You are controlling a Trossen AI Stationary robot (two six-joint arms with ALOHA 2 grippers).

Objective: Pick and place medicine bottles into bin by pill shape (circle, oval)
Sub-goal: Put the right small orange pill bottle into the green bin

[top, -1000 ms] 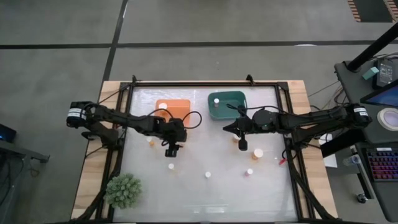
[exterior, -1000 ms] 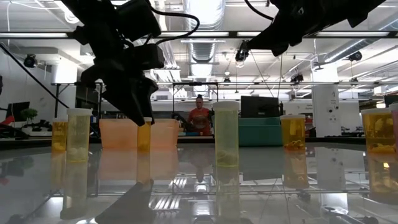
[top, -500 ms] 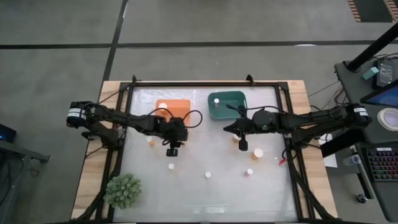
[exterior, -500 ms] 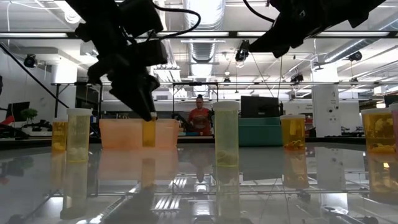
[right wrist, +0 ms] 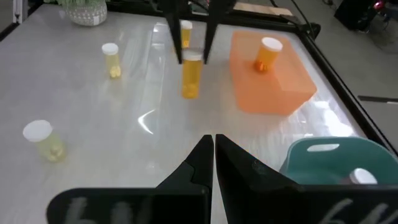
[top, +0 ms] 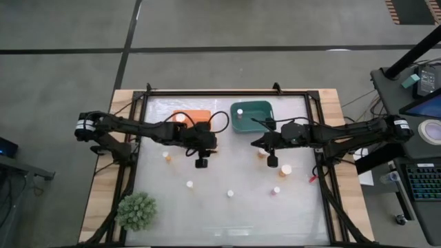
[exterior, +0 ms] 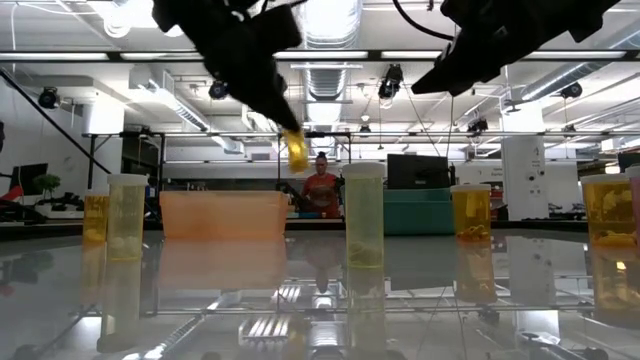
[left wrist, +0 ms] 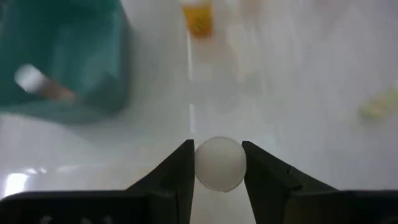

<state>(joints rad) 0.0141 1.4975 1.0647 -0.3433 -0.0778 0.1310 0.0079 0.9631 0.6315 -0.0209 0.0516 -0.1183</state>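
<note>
My left gripper [top: 200, 162] is shut on a small amber medicine bottle [exterior: 297, 151] with a white cap, held above the table between the orange bin [top: 191, 117] and the green bin [top: 251, 112]. My right gripper [top: 272, 161] is shut and empty, in front of the green bin. Several more bottles stand on their bases on the table, such as a tall one [exterior: 363, 215] and one by my right gripper [top: 285, 169]. One bottle [right wrist: 267, 53] lies in the orange bin and another [left wrist: 36, 81] in the green bin. My left gripper pinches the bottle's white cap [left wrist: 219, 163] between its two fingers, one on each side. The fingers come from above, pointing down. The bottle hangs below them, slightly tilted and clear of the table.
A green artificial plant [top: 136, 210] stands at the near left corner. A black frame [top: 227, 92] borders the white table. Loose bottles [top: 189, 184] [top: 230, 193] [top: 276, 190] stand in the near half. A person [exterior: 321, 188] is in the room beyond.
My left gripper has risen and gone toward the table's right edge. The amber bottle, which stood on the table, now hangs clear of it between the two bins.
</note>
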